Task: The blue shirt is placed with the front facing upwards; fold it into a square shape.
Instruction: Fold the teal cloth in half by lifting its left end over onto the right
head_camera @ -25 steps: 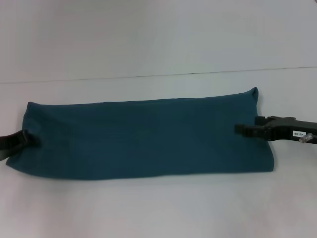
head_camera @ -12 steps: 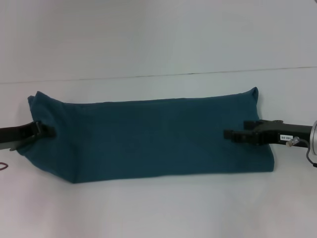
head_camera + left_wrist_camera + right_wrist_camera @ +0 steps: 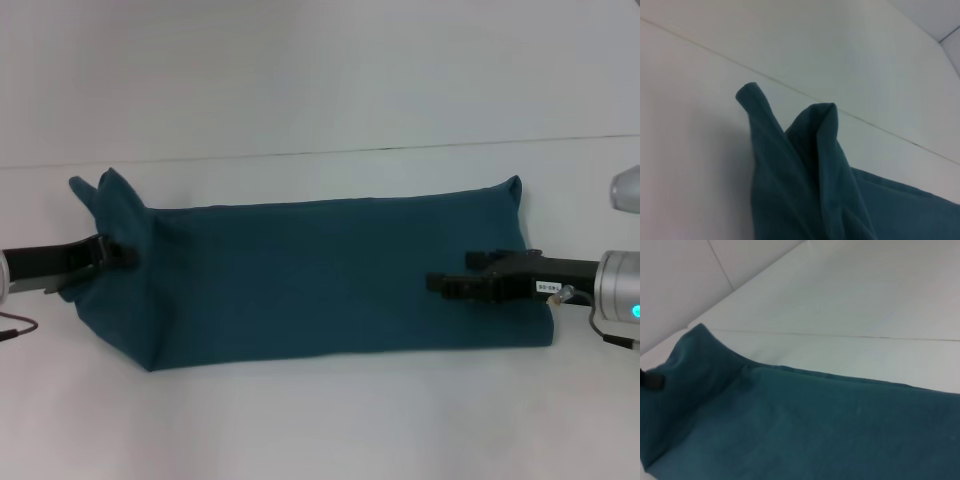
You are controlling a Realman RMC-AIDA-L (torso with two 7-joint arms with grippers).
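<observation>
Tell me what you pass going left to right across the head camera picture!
Left gripper, pinching the shirt's lifted left end → blue shirt folded into a long band on the white table → right gripper, over the shirt's right end.

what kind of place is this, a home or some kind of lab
Most likely a lab or test bench, not a home. The blue shirt lies alone on a plain white table against a bare pale wall, with the left gripper and right gripper at its two ends.

Blue shirt's chest lettering — hidden, both arms edge-cropped
</observation>
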